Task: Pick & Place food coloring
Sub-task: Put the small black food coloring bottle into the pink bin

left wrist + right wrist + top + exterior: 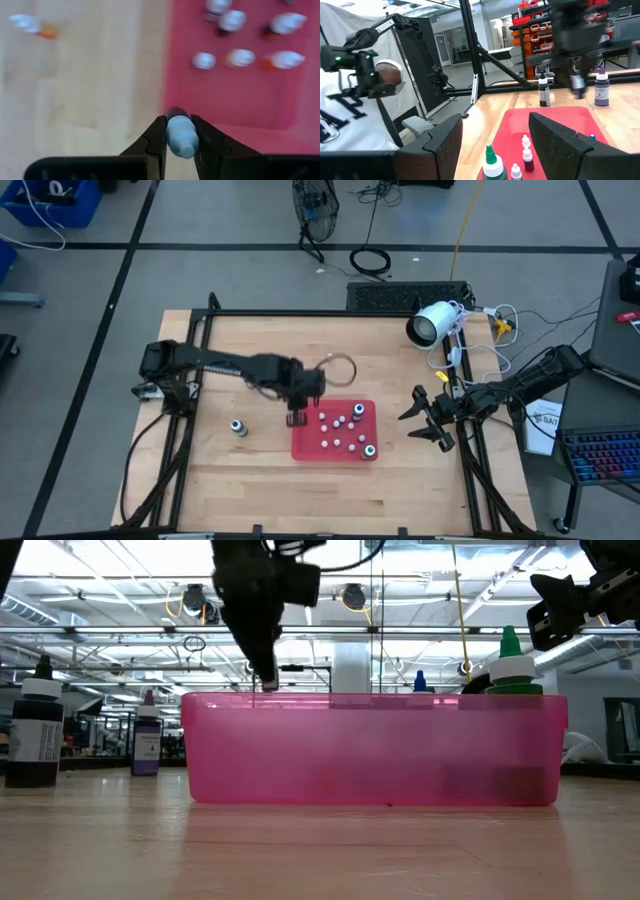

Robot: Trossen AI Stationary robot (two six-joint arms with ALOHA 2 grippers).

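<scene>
A little bottle of food coloring (182, 136) with a pale blue top sits tight between the two fingers of the left gripper (297, 417). The jaws are closed on it, only as wide as the bottle. The gripper holds it up in the air, right over the left edge of the red tray (305, 446). From the table-level camera, the bottle hangs just above the tray's rim, so it is not set down yet.

Many small bottles already stand inside the tray. About nine of them (340, 423) are colored with whitish tips, and one bigger bottle with a green cap (370, 450) stands in the near right corner. That part of the job looks done.

Some bottles are not in the tray. One dark bottle (238, 427) stands on the wooden table (250, 470) to the left of the tray, and the low view shows a second one with a purple top (147, 733) beside it.

The right gripper (428, 418) waits off to the right of the tray, its jaws partly open and holding nothing.

So the job looks more than half done. The held bottle needs to go in next, then the ones left on the table.
</scene>
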